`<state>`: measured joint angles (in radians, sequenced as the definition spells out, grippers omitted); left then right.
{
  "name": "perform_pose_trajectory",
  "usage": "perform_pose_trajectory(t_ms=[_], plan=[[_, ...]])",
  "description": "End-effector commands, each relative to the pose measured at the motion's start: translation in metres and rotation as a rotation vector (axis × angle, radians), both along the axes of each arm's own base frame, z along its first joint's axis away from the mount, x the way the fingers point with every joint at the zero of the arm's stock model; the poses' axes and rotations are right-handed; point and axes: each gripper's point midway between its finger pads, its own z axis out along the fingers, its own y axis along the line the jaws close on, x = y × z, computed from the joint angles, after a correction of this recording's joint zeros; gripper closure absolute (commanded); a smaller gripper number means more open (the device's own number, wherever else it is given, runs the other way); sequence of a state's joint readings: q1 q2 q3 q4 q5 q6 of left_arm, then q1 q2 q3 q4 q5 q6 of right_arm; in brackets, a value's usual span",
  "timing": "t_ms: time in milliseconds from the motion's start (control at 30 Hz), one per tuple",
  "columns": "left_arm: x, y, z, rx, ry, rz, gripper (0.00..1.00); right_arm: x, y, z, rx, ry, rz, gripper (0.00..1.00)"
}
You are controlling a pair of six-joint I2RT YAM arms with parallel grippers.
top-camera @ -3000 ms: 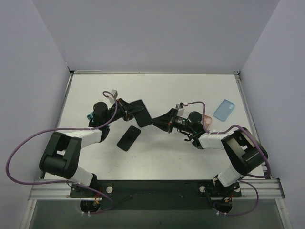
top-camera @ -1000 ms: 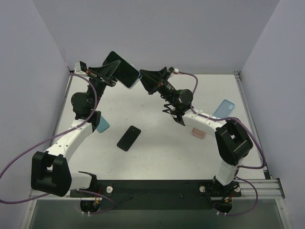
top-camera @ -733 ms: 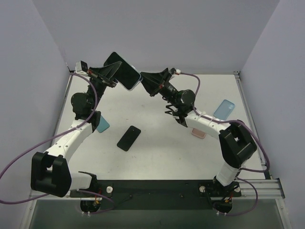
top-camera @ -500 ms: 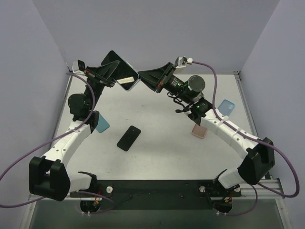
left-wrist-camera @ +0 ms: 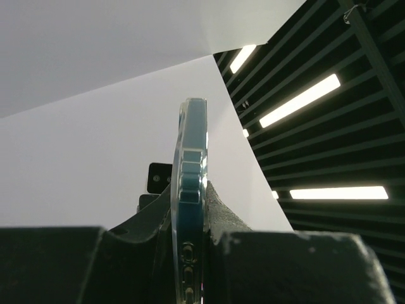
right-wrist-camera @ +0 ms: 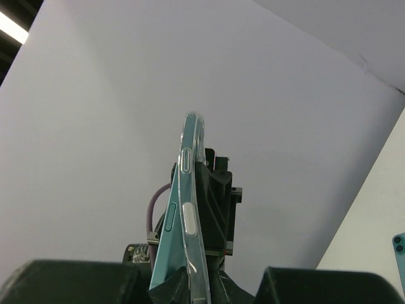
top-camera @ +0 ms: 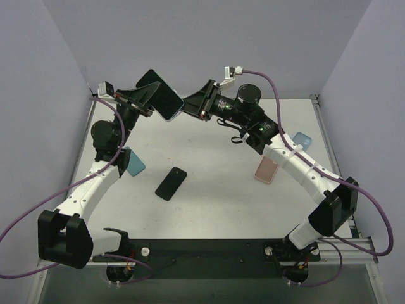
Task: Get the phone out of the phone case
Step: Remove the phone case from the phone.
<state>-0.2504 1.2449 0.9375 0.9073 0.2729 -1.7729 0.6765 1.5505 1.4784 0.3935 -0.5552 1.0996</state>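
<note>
1. Lilac walls close three sides of my white counter.
2. Aloft toward 11 o'clock I see the phone in its phone case. The left fingers clamp it, and the right fingers pinch its 3 o'clock edge.
3. Lying flat: black handset at 8, teal phone at 9, pink case at 3, blue case at 2.

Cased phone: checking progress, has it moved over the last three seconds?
Yes. The cased phone has lifted up and back, away from the black phone lying flat on the table.
</note>
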Motion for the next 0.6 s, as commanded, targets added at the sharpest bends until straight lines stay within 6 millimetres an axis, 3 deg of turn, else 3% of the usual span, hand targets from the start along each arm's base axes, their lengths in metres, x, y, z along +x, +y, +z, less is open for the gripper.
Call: perform_pose_trajectory(t_ms=[0, 167, 300, 333, 367, 467, 533, 567], plan=[[-0.118, 0.004, 0.101, -0.163, -0.384, -0.193, 1.0, -0.041, 0.033, -0.168, -0.343, 0.374, 0.265, 0.82], [-0.116, -0.003, 0.095, -0.155, -0.37, -0.207, 1.0, -0.042, 0.044, -0.161, -0.301, 0.394, 0.308, 0.79], [-0.113, -0.01, 0.091, -0.151, -0.361, -0.217, 1.0, -0.04, 0.057, -0.144, -0.187, 0.407, 0.36, 0.8], [-0.111, -0.012, 0.088, -0.148, -0.353, -0.221, 1.0, -0.039, 0.059, -0.142, -0.164, 0.416, 0.37, 0.82], [-0.109, -0.013, 0.084, -0.146, -0.345, -0.223, 1.0, -0.037, 0.061, -0.139, -0.122, 0.401, 0.382, 0.98], [-0.102, -0.017, 0.073, -0.126, -0.323, -0.233, 1.0, -0.033, 0.05, -0.142, -0.077, 0.439, 0.363, 1.0], [-0.093, -0.022, 0.057, -0.102, -0.284, -0.25, 1.0, -0.02, 0.035, -0.147, -0.074, 0.442, 0.304, 1.0], [-0.088, -0.024, 0.049, -0.092, -0.255, -0.254, 0.93, -0.017, 0.026, -0.143, -0.068, 0.429, 0.284, 1.0]])
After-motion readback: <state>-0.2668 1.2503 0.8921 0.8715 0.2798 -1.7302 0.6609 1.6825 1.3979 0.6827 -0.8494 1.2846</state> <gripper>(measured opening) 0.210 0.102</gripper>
